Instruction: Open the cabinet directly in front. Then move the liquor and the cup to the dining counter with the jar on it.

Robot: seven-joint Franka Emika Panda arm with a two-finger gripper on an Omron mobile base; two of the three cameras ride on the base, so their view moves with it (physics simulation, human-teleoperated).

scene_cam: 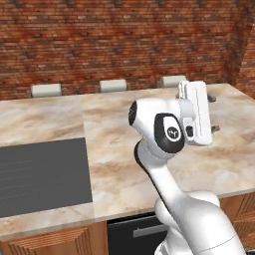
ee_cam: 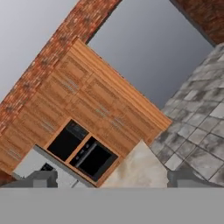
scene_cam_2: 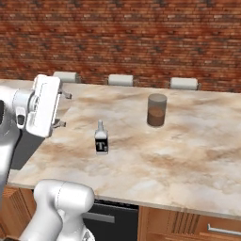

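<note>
Liquor (scene_cam_2: 100,138) upright mid counter (scene_cam_2: 188,155), well back from front edge, jar (scene_cam_2: 156,109) well apart; fingers (scene_cam_2: 64,109) spread wide, holding nothing, raised over counter's left part.

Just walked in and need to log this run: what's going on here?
The robot arm is at the dining counter, the broad marble island. The liquor stands upright on it, with the jar further back and to the right, apart from it. The claw is raised to the left of the bottle, open and holding nothing. The hand view looks across the room at wooden cabinets and ovens. The bottle looks not yet moved; I see no cup on the counter.
</note>
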